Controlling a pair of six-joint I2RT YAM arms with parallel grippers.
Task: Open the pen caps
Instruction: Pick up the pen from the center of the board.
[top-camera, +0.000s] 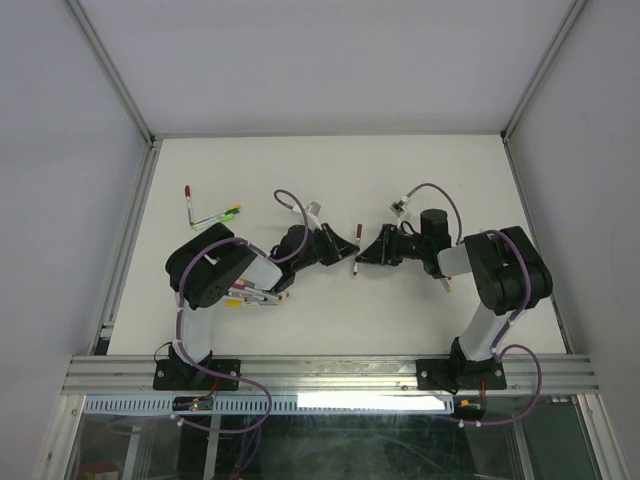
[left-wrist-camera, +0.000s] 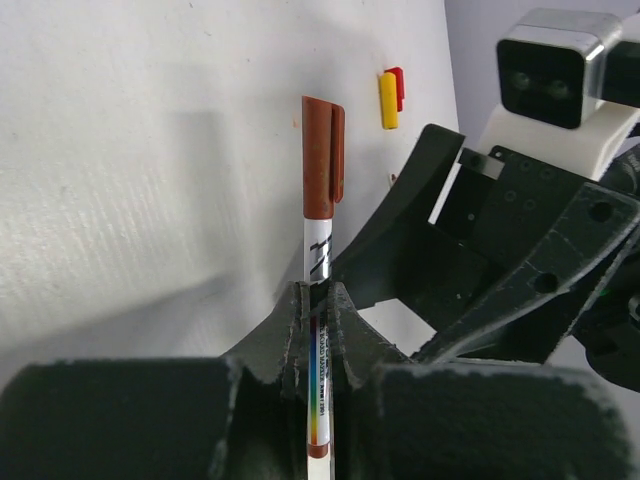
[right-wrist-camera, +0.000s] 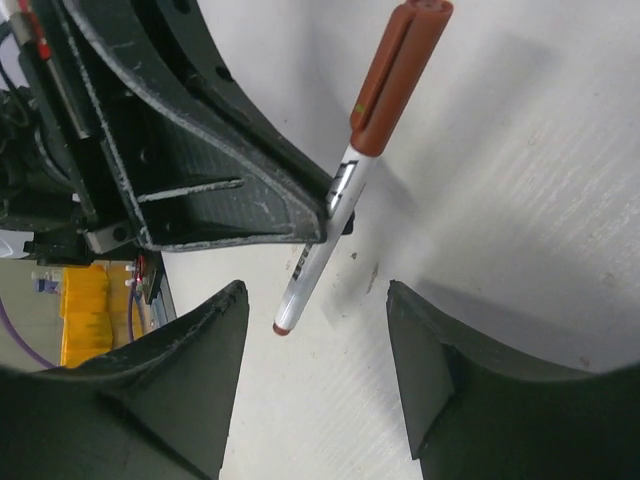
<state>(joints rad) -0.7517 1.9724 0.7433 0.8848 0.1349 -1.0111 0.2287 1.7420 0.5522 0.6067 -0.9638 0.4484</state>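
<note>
White matt tabletop (top-camera: 400, 310), enclosed on three sides by pale grey wall panels (top-camera: 60, 150); my two arms reach inward from the near edge and meet close to the centre.

My left claw (left-wrist-camera: 318, 300) has its fingers together, clamped on the barrel of a slim white-grey marker pen (left-wrist-camera: 319, 250), which projects past my fingertips. A rust-red plastic cap (left-wrist-camera: 323, 155) with a pocket clip is seated on the far end of this pen. A band of the same colour marks the near end, behind my fingers. Seen from above, the pen runs near-to-far with the cap at its far end.

My right claw (right-wrist-camera: 315, 297) has its fingers apart and grips nothing. It faces the left claw at close range. In its wrist view the uncapped end of the pen shows in the gap between my fingertips and touches neither. The cap lies beyond them, toward the upper right.

A short yellow plastic cap (left-wrist-camera: 388, 100) and a short red plastic cap (left-wrist-camera: 397, 80) lie off their pens, side by side on the table beyond the held pen.

A red-tipped pen (top-camera: 190, 203) and green- and yellow-tipped pens (top-camera: 225, 213) form an L at the far left. A bundle of further pens (top-camera: 255, 295) lies beside my left elbow, partly hidden by the arm.
</note>
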